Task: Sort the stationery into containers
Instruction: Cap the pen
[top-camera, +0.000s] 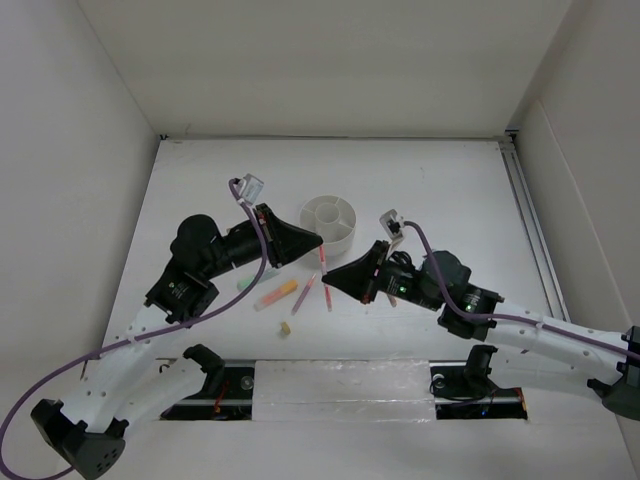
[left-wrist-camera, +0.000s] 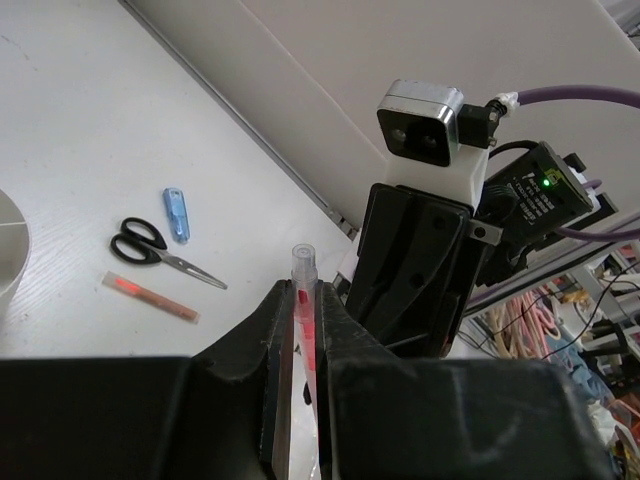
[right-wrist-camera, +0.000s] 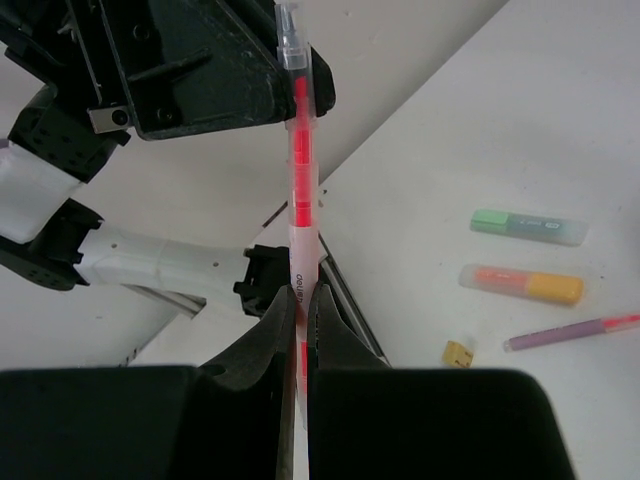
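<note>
Partly inside right gripper (right-wrist-camera: 302, 292), red pen (right-wrist-camera: 300, 170)

This was a robotics lab test cell: plain white panels (top-camera: 330, 60) boxed in a white worktop (top-camera: 440, 185), the left arm (top-camera: 150, 340) and right arm (top-camera: 530, 328) were bolted at its near edge, purple cable (left-wrist-camera: 590, 96) trailed off them, and loose wiring (left-wrist-camera: 525, 320) cluttered the room beyond.

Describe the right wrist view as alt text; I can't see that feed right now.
The right tool is shut on a red pen that runs straight up the frame. On the white table beyond lie a green highlighter, an orange highlighter, a thin pink pen and a small yellowish eraser bit.
</note>
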